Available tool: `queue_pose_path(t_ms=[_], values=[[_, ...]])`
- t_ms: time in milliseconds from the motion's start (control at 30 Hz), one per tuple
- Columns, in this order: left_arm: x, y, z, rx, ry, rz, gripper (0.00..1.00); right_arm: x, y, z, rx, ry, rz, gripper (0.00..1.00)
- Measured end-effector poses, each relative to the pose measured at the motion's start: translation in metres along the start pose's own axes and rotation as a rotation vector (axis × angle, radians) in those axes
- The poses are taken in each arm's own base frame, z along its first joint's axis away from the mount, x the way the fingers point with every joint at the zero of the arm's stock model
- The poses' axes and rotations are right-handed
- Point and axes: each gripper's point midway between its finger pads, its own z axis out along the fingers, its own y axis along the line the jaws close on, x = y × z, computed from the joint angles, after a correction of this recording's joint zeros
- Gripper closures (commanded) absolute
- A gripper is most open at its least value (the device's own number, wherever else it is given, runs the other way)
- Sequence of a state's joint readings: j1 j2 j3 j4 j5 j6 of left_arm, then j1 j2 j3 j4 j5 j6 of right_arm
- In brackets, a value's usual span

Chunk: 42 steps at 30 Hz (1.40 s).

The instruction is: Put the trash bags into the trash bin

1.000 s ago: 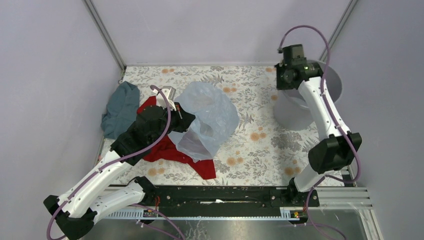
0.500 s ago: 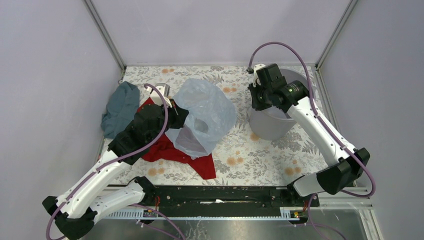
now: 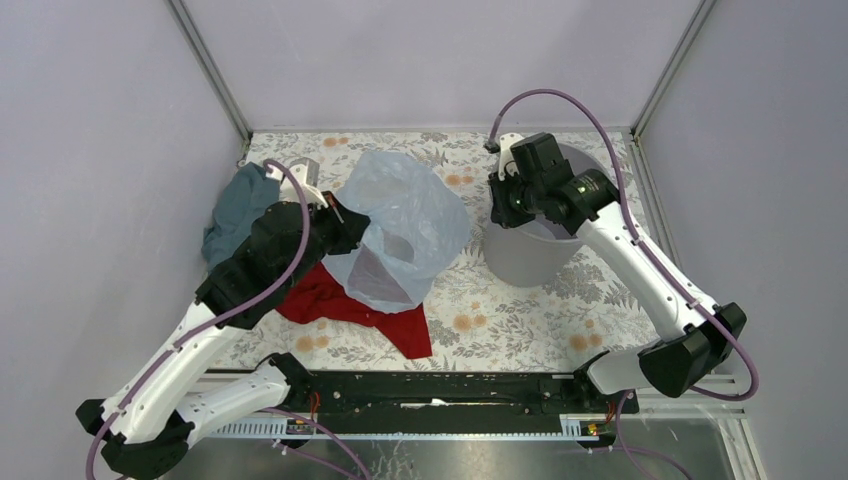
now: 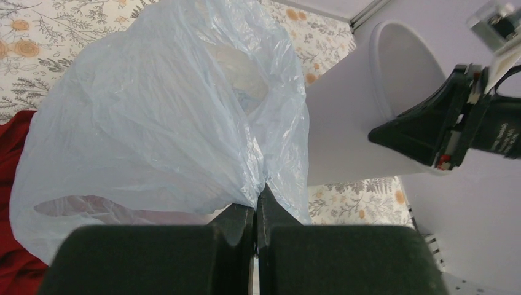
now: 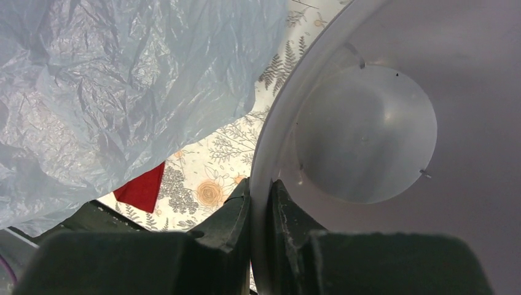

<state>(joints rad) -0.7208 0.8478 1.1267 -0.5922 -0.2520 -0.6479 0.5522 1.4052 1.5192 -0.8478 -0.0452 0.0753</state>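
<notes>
Right pincer (image 5: 259, 190), gripping the trash bin (image 3: 530, 255) rim, has dragged it left toward the trash bag (image 3: 410, 215) pinched in the left pincer (image 4: 255, 206).

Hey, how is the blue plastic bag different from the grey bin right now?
The trash bag is thin, wrinkled, see-through pale blue film; the trash bin is smooth, opaque grey plastic. The left claw pinches a gathered fold of the bag; the right claw clamps the bin's rim, one finger inside, one outside. Shared: each is held by one claw.
</notes>
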Motion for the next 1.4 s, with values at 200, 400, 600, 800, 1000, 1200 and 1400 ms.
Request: queue_pose_path(t_ms=[200,400,600,800,1000,1200,1400], values=[[-0.014,-0.003,-0.018,-0.005,-0.023,-0.058,1.0,0.002,0.021,0.002,-0.058,-0.013,-0.038,0.71],[-0.048,-0.015,-0.031,-0.005,-0.073,-0.027,1.0,0.002,0.04,-0.003,-0.143,-0.026,-0.014,0.19],[-0.068,-0.019,-0.039,-0.019,-0.104,0.024,1.0,-0.011,0.038,-0.033,-0.134,-0.122,-0.021,0.0],[-0.077,-0.025,-0.043,0.003,-0.111,0.114,1.0,-0.053,0.058,-0.069,-0.231,-0.268,-0.046,0.0],[-0.076,-0.045,-0.04,0.085,-0.068,0.156,1.0,-0.092,0.136,-0.106,-0.635,-0.488,-0.141,0.0],[-0.073,-0.076,-0.035,0.188,0.002,0.069,1.0,-0.103,0.218,-0.114,-0.906,-0.613,-0.292,0.0],[-0.063,-0.093,-0.042,0.273,0.066,-0.017,1.0,-0.087,0.256,-0.076,-0.956,-0.68,-0.33,0.0]])
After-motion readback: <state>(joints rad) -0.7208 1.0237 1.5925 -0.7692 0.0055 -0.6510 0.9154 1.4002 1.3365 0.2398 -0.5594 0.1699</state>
